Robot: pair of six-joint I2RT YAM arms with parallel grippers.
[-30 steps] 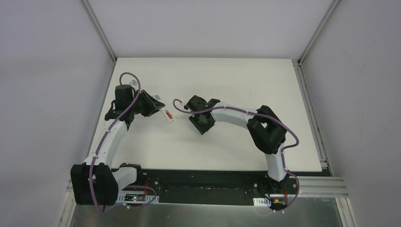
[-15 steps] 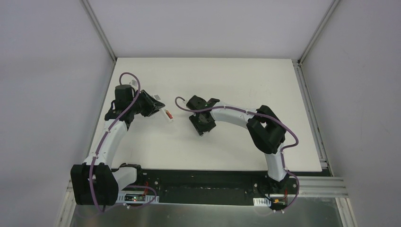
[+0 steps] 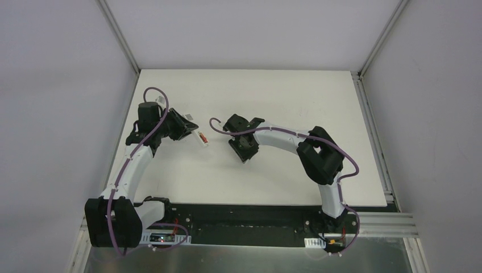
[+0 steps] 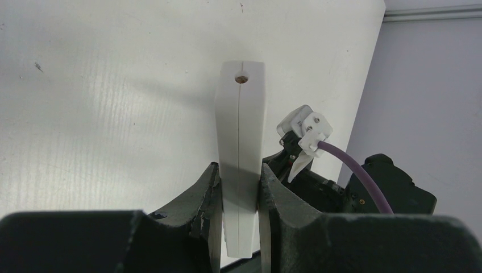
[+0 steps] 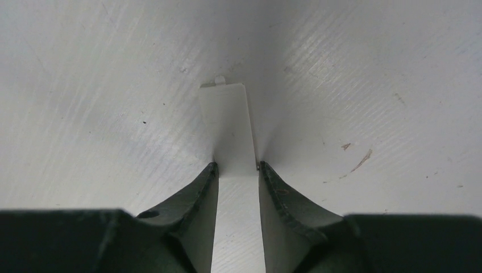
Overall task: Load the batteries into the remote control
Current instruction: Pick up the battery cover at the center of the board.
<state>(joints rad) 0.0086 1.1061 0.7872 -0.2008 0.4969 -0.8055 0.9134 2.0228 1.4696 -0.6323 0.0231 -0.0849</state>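
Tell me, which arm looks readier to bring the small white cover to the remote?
Right: the right gripper pinches the cover; the left gripper is occupied holding the remote control.

**A:** State the condition of the remote control [image 4: 240, 114].

**B:** It is a slim white bar, clamped around its middle between the fingers of the left gripper [image 4: 239, 173]. Its free ends project over the left part of the table [image 3: 273, 96]. The left wrist view shows it edge-on, with a lengthwise seam and one small round hole near the far end.

**A:** And the batteries?

**B:** In the top view, the red-orange battery [image 3: 200, 136] shows as a short strip within the remote's white body. The dark one cannot be made out.
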